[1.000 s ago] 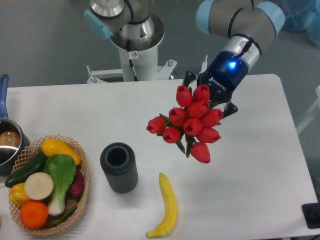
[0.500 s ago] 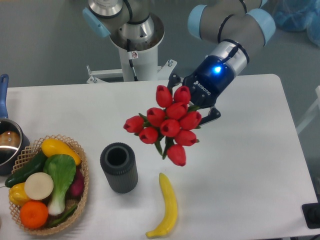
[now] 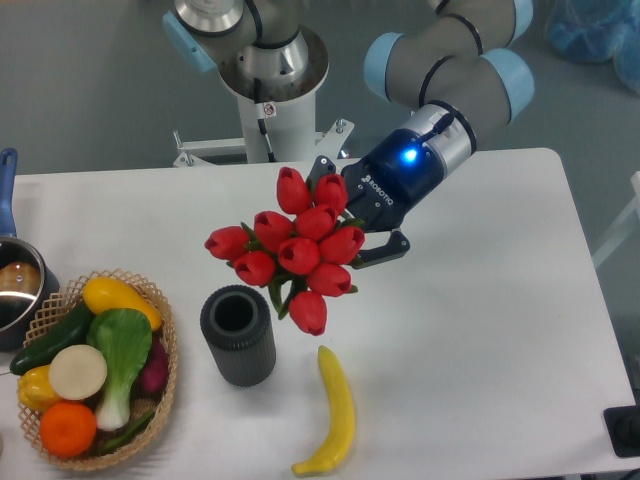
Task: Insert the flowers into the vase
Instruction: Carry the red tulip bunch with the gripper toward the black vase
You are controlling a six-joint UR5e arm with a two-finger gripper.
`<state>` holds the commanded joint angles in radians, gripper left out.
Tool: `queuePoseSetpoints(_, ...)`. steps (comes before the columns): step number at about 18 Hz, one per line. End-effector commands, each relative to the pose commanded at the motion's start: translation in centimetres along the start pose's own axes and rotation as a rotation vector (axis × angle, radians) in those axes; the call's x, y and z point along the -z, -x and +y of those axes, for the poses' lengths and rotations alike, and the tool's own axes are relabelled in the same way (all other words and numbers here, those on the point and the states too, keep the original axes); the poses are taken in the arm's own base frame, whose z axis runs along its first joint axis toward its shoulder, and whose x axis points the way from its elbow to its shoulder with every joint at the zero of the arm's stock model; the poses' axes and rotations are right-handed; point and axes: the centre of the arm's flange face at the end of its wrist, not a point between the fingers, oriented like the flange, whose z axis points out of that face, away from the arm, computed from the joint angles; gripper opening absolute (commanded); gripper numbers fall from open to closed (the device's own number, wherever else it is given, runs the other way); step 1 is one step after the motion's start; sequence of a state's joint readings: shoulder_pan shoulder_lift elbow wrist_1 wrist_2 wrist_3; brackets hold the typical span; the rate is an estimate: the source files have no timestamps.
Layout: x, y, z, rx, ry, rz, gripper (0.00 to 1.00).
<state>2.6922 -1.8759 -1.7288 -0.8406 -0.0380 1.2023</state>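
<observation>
1. We look down on a white table [image 3: 480,330] with a grey floor behind it and the arm's pedestal at the far edge.
2. On the table stand the vase [image 3: 238,334], a yellow banana [image 3: 333,412] just to its right, and a woven basket [image 3: 150,400] of vegetables at the left; a pot [image 3: 14,290] sits at the left edge.
3. The flowers [image 3: 295,250] are off the table, held in the air. The bunch hangs above and slightly right of the vase, its lowest bud close to the vase rim in this view.
4. The gripper [image 3: 355,228] sits behind the bunch. Dark fingers [image 3: 385,250] show on either side of the buds, so we judge them clamped on the hidden stems, though the contact itself cannot be seen.
5. Progress, as we judge it: the pick-up is done and the carry is nearly over. What is left is to centre the bunch over the opening, lower the stems in and let go.
6. The vase mouth is empty and unobstructed.
7. The arm reaches in from the upper right, wrist angled down and left, blue light lit on the gripper body.
</observation>
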Motion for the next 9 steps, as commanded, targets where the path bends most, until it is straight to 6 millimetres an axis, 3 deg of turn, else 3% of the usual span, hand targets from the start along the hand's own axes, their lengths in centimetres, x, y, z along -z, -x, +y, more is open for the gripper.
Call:
queuePoseSetpoints(2,-0.6,-0.2,1.0,-0.001,-0.020,0.017,0.37)
queuePoseSetpoints(9,0.6,-2.0,2.7,-0.007,-0.105,0.019,0.37)
